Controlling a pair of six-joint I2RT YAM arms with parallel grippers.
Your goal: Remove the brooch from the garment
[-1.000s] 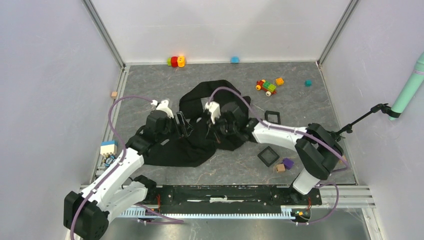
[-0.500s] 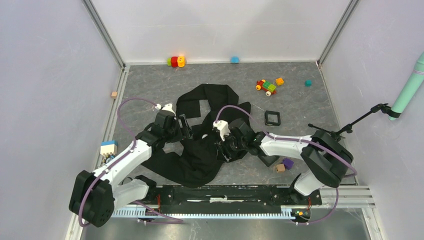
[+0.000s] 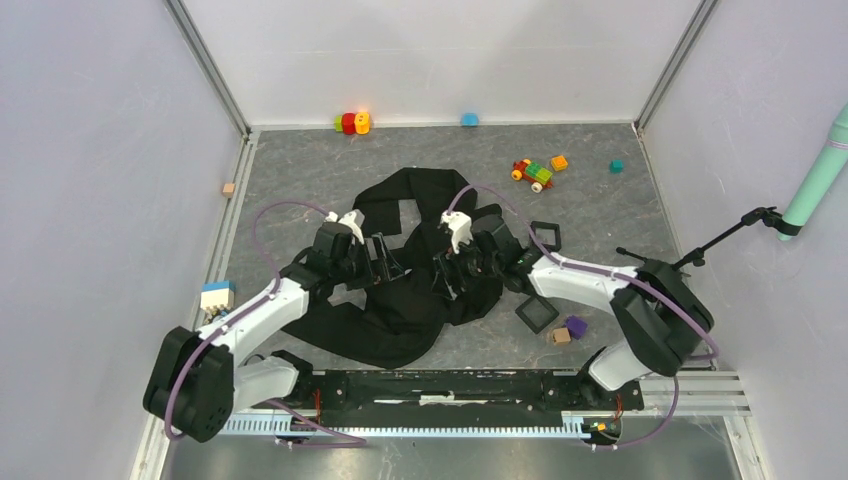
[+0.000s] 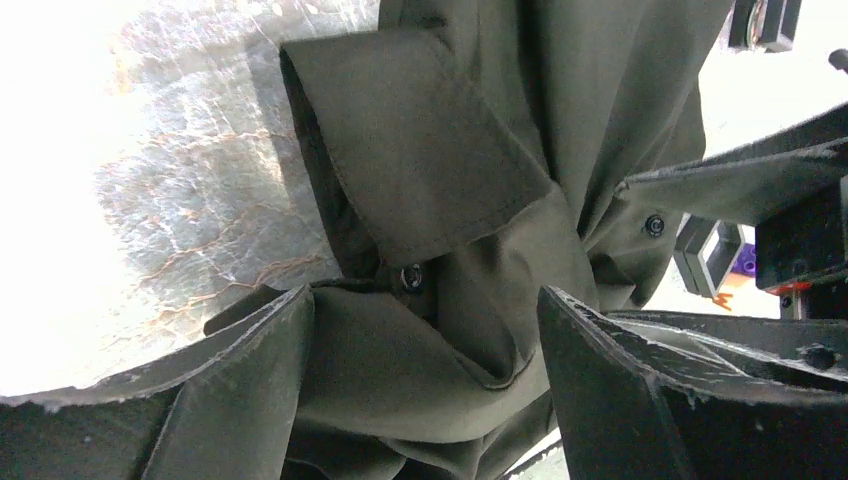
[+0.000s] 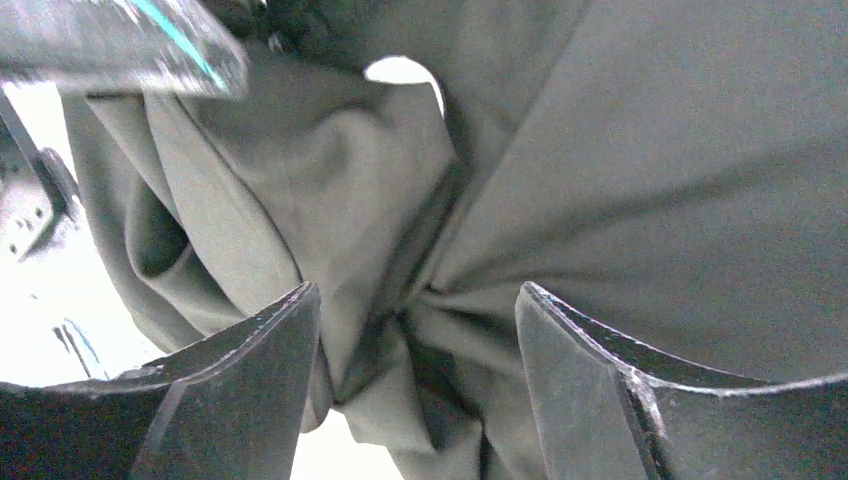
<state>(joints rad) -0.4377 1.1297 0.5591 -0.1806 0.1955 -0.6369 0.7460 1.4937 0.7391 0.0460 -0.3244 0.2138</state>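
Note:
The black garment (image 3: 400, 300) lies crumpled in the middle of the floor, a sleeve curling toward the back. I can make out only a white round edge of the brooch among the folds; two small dark round studs (image 4: 411, 277) (image 4: 655, 225) also show. My left gripper (image 3: 385, 262) (image 4: 425, 330) hangs open low over the cloth at its left side, with folds under the gap. My right gripper (image 3: 447, 275) (image 5: 415, 300) faces it from the right, open, with a bunched pleat of the garment (image 5: 620, 200) between its spread fingers and no pad pressing on it.
Two black square frames (image 3: 545, 235) (image 3: 537, 312) lie right of the cloth, with a purple block (image 3: 575, 326) and a tan block (image 3: 560, 337) nearby. Toy bricks (image 3: 535, 172) (image 3: 352, 122) sit at the back. A blue-white box (image 3: 216, 297) is at the left edge.
My right gripper has gone from shut to open, letting go of the cloth, which has slumped toward the near edge. My left gripper has moved right, closer to the right one.

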